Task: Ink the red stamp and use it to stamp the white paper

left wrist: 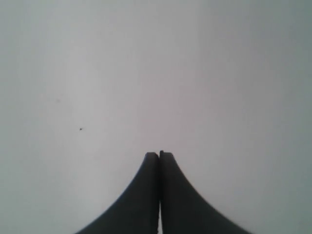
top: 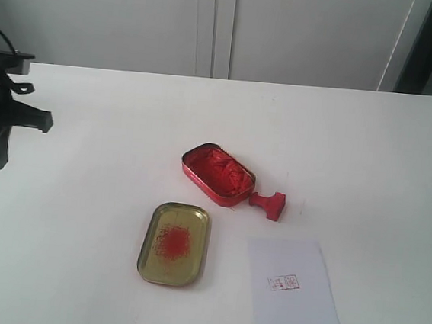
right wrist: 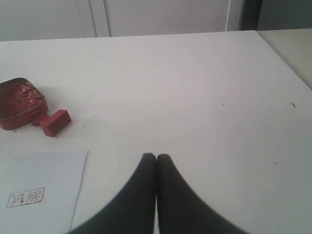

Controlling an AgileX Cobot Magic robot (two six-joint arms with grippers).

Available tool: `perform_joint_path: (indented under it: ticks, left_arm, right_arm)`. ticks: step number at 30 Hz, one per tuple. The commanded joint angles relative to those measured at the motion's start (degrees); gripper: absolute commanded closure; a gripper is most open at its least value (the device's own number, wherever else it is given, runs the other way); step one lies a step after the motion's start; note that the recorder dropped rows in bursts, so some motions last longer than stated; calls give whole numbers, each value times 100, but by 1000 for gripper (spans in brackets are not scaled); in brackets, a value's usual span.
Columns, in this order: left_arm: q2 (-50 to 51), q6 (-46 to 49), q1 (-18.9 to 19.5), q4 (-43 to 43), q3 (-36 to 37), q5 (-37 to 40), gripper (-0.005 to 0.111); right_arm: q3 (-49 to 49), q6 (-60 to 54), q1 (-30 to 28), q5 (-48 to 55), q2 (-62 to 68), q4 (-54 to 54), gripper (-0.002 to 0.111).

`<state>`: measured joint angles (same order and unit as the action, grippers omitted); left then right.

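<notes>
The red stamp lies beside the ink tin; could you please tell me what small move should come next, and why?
Probably just withdraw to rest and finish: the white paper already carries a red print, the red stamp lies free beside the ink tin, and the left gripper and right gripper are both shut, empty and away from it.

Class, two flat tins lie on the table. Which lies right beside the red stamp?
The red tin of lumpy paste; the red stamp lies at its end. The smudged gold lid lies apart.
</notes>
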<state>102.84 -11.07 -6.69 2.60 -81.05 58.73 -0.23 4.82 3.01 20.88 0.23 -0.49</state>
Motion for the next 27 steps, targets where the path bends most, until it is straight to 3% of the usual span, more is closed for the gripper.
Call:
perform_joint_path:
  ticks: [1, 14, 27]
  left_arm:
    - [-321, 196, 376, -260, 450, 36, 107]
    - [-1894, 250, 420, -365, 1974, -552, 107]
    - [-3536, 894, 420, -977, 3329, -911, 107]
  right_arm:
    - [23, -4, -32, -81, -23, -46, 108]
    - [23, -4, -32, -81, -23, -46, 108]
    - [23, -4, -32, -81, -23, -46, 108]
